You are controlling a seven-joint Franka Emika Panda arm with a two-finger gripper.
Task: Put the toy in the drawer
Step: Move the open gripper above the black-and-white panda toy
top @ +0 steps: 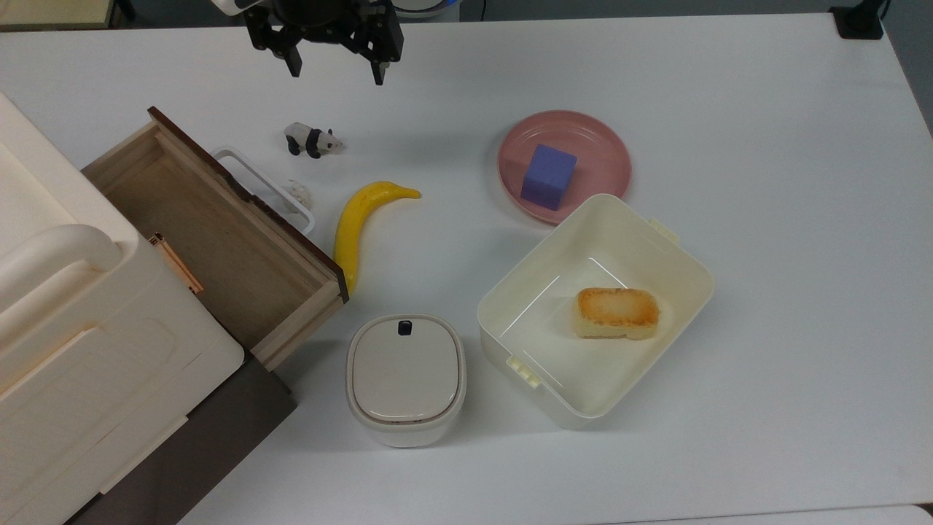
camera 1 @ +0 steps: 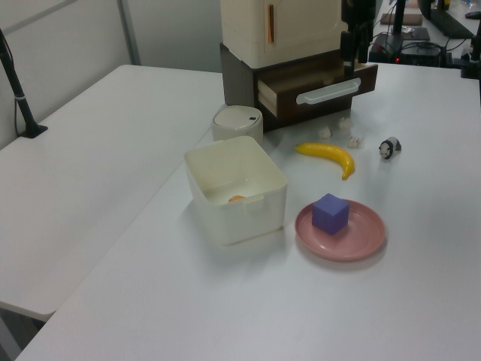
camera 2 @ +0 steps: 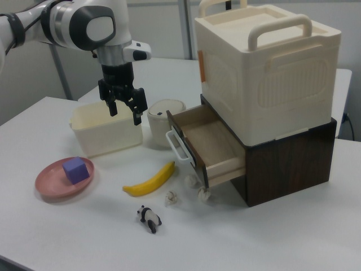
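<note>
Gripper (top: 334, 71) hangs in the air above the tabletop (top: 765, 364), jaws apart, nothing between them. In the top view it sits at the upper edge, above the toy (top: 313, 140); in the right view (camera 2: 124, 110) it hovers high in front of the cream bin (camera 2: 106, 132). Toy is a small panda lying on the tabletop on its side, outside the drawer (top: 211, 240), near the drawer's white loop handle (top: 266, 186) and not touching it. Drawer is pulled open, wooden inside looks bare, dark front panel facing the toy. In the right view the panda (camera 2: 149, 218) is at the front, with the banana (camera 2: 151, 180) between it and the bin. In the top view the banana (top: 361, 222) lies just below the toy, its lower end next to the drawer's front corner. Small whitish crumpled bits (camera 2: 171, 197) sit on the tabletop below the handle. Lidded cream pot (top: 405, 378) stands by the drawer's corner. Open cream bin (top: 594, 310) holds a toasted bread piece (top: 617, 313). Pink plate (top: 609, 157) carries a purple cube (top: 548, 176), touching the bin's edge in the top view. The cream cabinet (camera 2: 265, 68) with top handles sits on a dark brown base.
</note>
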